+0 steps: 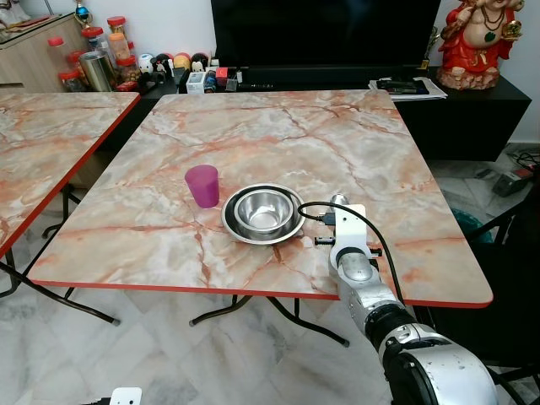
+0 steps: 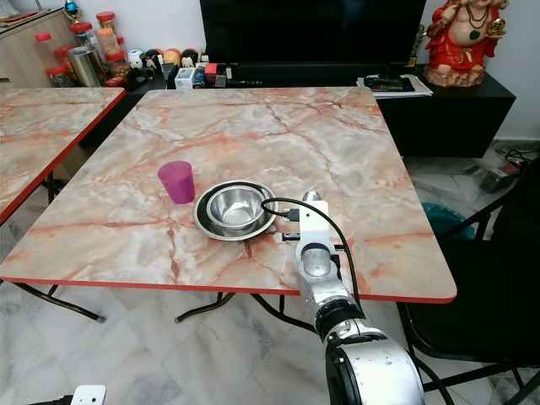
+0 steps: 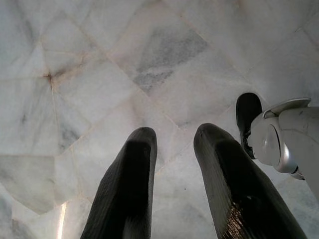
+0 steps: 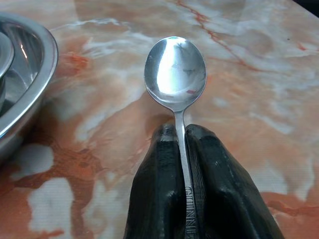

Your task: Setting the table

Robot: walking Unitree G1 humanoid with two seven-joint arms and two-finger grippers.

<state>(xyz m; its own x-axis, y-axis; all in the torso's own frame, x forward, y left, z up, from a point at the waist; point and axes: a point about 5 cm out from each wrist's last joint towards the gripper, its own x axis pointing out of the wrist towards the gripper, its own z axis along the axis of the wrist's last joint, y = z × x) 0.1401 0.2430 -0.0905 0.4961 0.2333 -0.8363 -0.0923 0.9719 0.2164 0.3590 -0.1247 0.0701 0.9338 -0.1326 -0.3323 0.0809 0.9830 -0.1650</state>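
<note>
Two arms to report from my station. My right arm [image 1: 371, 291] reaches forward and up from the lower right of the head view, over the near edge of the marble-patterned table [image 1: 287, 143], with its wrist just beside the right rim of the steel plate [image 1: 232, 226]. A black cable loops from the wrist back along the forearm. My left arm hangs idle at my side, its wrist camera looking down at pale marble floor tiles [image 3: 99, 74].

On the table, a steel bowl [image 1: 260, 211] sits inside the steel plate, and I cannot make out anything in the bowl. A purple cup [image 1: 202, 186] stands upright just beside the plate, on its left; the cup and plate look very close, though I cannot tell if they touch. A second marble-topped table [image 1: 51, 143] stands to the left, just a narrow gap away.

The right gripper [image 4: 183, 144] is closed on the handle of a steel spoon [image 4: 175, 67]: both black fingers [image 4: 159, 174] press against the handle, which runs between them, and the spoon's bowl points forward, hollow side up, low over the tabletop near the plate's rim. I cannot tell whether the spoon touches the table. The left gripper [image 3: 174, 149] has its two fingers parted with a clear gap, holding nothing.
</note>
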